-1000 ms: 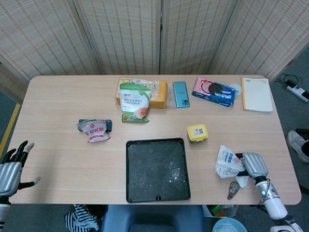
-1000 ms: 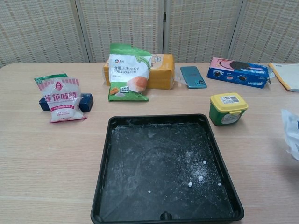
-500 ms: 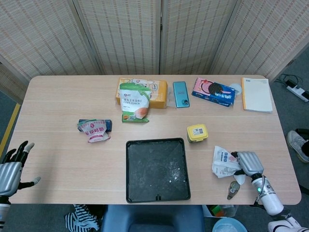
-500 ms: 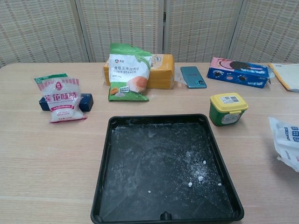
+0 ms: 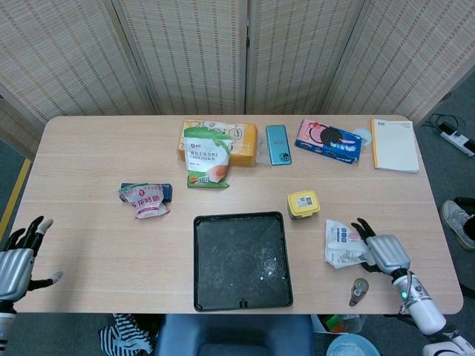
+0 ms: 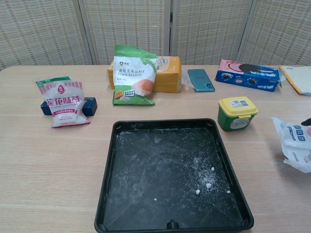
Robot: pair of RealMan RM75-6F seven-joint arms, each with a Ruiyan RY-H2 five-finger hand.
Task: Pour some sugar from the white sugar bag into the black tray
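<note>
The black tray [image 5: 241, 259] [image 6: 172, 177] lies at the table's near middle, with a few white grains on its floor. Right of it, the white sugar bag [image 5: 341, 243] [image 6: 294, 143] lies flat on the table. My right hand [image 5: 382, 252] sits just right of the bag, fingers spread and reaching its right edge; one dark fingertip [image 6: 307, 122] shows at the frame edge in the chest view. Off the table's left near corner, my left hand [image 5: 16, 259] hangs with fingers apart and nothing in it.
A yellow-lidded tub [image 5: 303, 203] stands just behind the tray's right corner. A corn starch bag [image 5: 206, 156], yellow box [image 5: 241, 141], phone [image 5: 277, 144], cookie pack [image 5: 329, 140] and notebook [image 5: 394, 144] line the back. A pink-and-white bag [image 5: 146, 200] lies left. A small clip-like thing [image 5: 359, 289] lies near the right hand.
The right hand carried the sugar bag slightly toward the tray, laid it flat, and its fingers have spread apart. The left hand has not moved.
</note>
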